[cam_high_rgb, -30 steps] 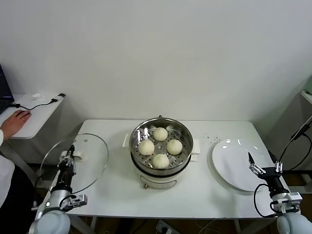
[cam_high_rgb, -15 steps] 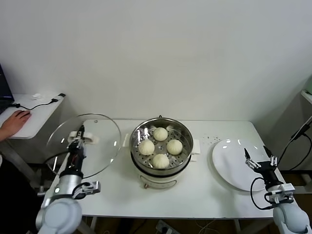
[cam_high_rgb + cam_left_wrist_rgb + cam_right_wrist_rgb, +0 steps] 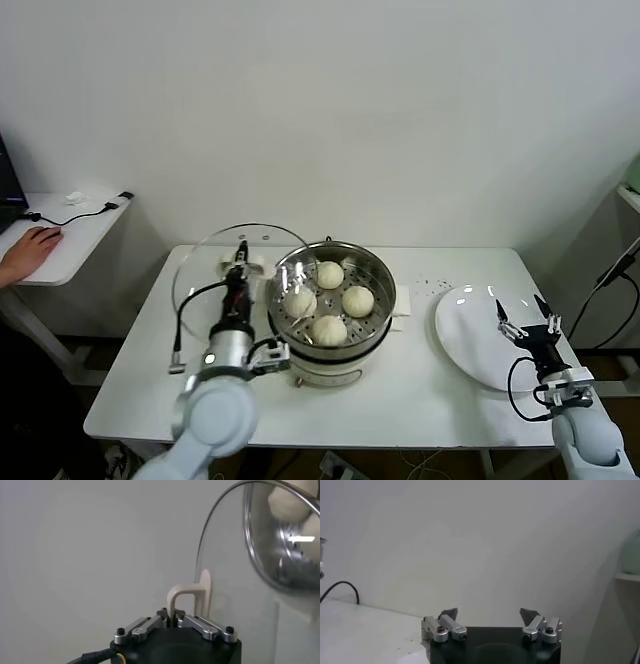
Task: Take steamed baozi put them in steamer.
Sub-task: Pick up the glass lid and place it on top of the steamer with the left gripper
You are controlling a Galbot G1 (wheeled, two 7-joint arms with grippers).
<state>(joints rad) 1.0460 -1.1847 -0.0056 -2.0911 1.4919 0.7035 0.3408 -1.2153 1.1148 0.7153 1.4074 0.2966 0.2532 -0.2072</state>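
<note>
Several cream-white baozi (image 3: 330,300) sit on the perforated tray inside the steel steamer (image 3: 378,322) at the table's middle. My left gripper (image 3: 240,262) is shut on the beige handle (image 3: 182,600) of the round glass lid (image 3: 205,275) and holds the lid tilted just left of the steamer, its edge overlapping the rim. In the left wrist view the lid (image 3: 225,555) stands beside the steamer, with a baozi (image 3: 290,502) seen through it. My right gripper (image 3: 525,322) is open and empty, over the flat white plate (image 3: 480,340) at the right.
The white table (image 3: 420,400) carries the steamer and plate. A side table (image 3: 70,235) with a cable stands at the left, with a person's hand (image 3: 30,250) on it. Dark specks (image 3: 435,285) lie between steamer and plate.
My left arm has carried the glass lid rightward from the table's left edge to beside the steamer. My right gripper has shifted slightly and stays open.
</note>
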